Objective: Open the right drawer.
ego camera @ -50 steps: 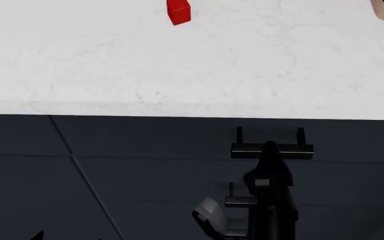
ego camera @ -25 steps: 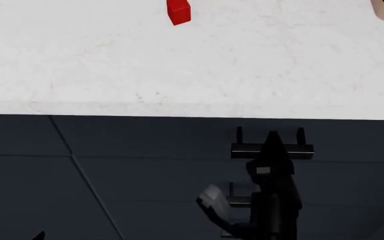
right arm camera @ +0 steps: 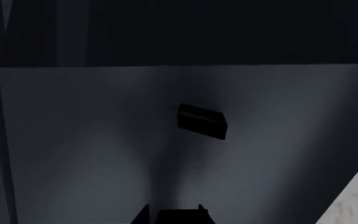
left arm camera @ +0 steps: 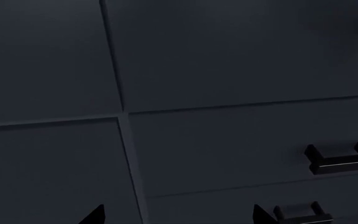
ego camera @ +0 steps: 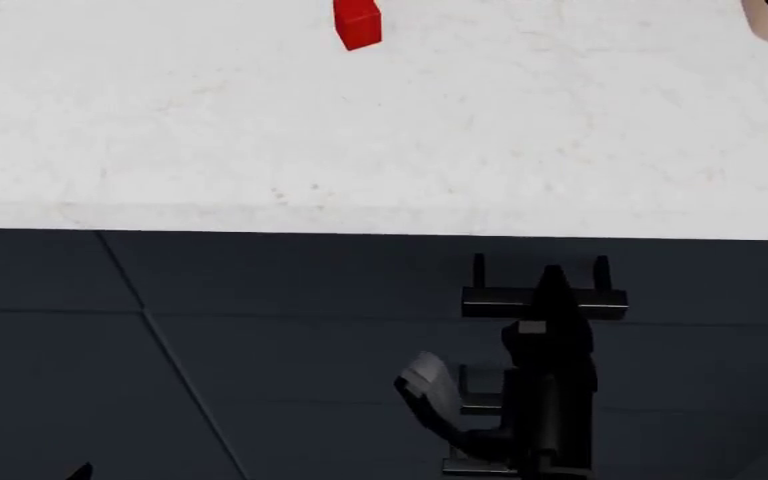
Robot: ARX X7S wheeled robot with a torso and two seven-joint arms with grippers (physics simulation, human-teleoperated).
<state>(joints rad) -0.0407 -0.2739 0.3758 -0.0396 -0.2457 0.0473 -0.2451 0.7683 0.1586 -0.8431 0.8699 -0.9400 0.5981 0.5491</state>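
Below the white counter (ego camera: 384, 130) edge, right of centre: right drawer (ego camera: 357, 270), shut, dark flat front, black bar handle (ego camera: 544, 300) on two posts; right pincer (ego camera: 551, 290) tip at that handle, gap not discernible; left pincer (left arm camera: 175, 214) apart, prongs spread wide; red block (ego camera: 356, 24) on counter.

Your right gripper (ego camera: 550, 275) sits at the bar handle (ego camera: 544, 300) of the right drawer (ego camera: 357, 275), directly below the countertop (ego camera: 491, 130). A block (ego camera: 356, 23) stands far back on that countertop, left of the handle. A second handle (ego camera: 480, 402) lies lower, beside your right arm.
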